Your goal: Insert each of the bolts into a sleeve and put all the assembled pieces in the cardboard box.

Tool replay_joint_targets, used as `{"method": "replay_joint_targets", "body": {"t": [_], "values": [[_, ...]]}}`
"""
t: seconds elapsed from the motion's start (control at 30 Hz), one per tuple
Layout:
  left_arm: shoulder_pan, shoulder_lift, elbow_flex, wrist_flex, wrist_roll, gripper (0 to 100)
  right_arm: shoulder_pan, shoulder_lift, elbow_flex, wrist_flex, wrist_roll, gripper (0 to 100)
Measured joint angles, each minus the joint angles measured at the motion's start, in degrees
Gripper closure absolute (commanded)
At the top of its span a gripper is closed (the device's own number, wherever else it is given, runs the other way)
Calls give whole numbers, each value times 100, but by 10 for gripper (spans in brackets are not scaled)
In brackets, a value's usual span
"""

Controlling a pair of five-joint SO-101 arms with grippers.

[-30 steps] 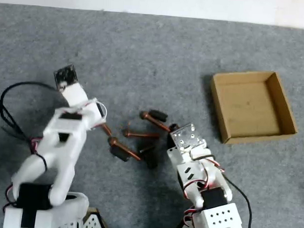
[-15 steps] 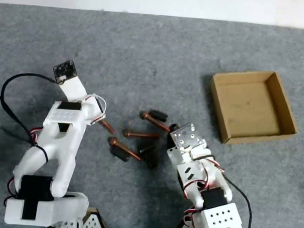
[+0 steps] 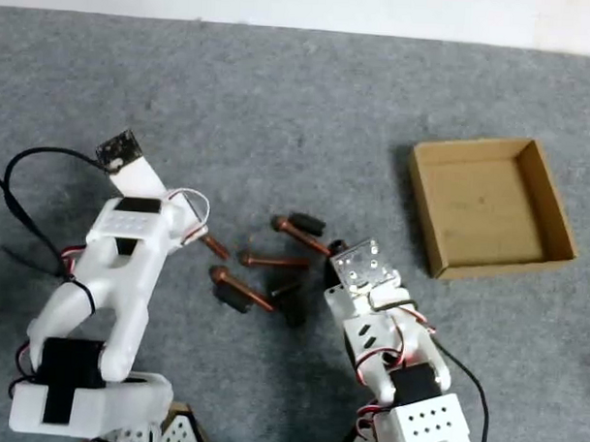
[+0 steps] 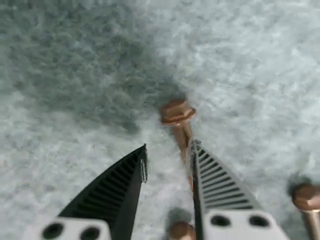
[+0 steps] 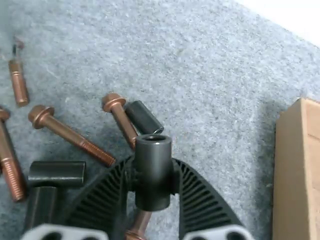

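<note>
My left gripper (image 4: 169, 146) is open and low over the grey mat. A copper bolt (image 4: 178, 119) lies between its fingers, the shaft close against one finger (image 4: 215, 182). In the high view this bolt (image 3: 215, 246) pokes out beside the left arm. My right gripper (image 5: 152, 166) is shut on an upright black sleeve (image 5: 152, 150), held above the cluster of parts (image 3: 274, 269). Loose bolts (image 5: 70, 132) and black sleeves (image 5: 57, 173) lie below it. The cardboard box (image 3: 489, 204) stands at the right with nothing in it.
In the cluster, one bolt (image 3: 301, 233) lies next to a sleeve (image 3: 310, 223), another bolt (image 3: 272, 261) lies crosswise, and a third bolt (image 3: 242, 287) sits by a sleeve (image 3: 236, 299). Open mat stretches between the cluster and the box.
The left arm has shifted a little to the left and back, and more of the bolt beside it shows. The right arm holds still with the sleeve.
</note>
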Motion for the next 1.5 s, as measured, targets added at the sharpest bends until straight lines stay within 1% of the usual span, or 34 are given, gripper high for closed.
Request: {"method": "replay_joint_targets", "body": {"t": [0.17,0.4,0.5,0.6,0.67,0.83,0.97,1.03,1.13,1.2,1.27,1.4,1.5], "values": [[334,0,0,18,105,822,0,0,0,0,0,994],[369,18,0,18,193,822,0,0,0,0,0,994],[360,343,-44,18,475,822,0,0,0,0,0,994],[343,826,-396,35,580,822,0,0,0,0,0,994],[334,1134,-659,158,598,822,0,0,0,0,0,994],[290,1653,-1371,756,598,822,0,0,0,0,0,994],[141,1785,-1547,870,870,824,0,0,0,0,0,994],[123,1793,-1547,870,932,861,0,0,0,0,0,994],[123,1802,-1565,862,949,1000,0,0,0,0,0,994],[123,1820,-1635,826,967,978,0,0,0,0,0,994],[123,1829,-1644,826,967,998,0,0,0,0,0,994],[123,1785,-1662,879,949,996,0,0,0,0,0,994],[123,1512,-1512,958,949,996,0,0,0,0,0,994]]}}
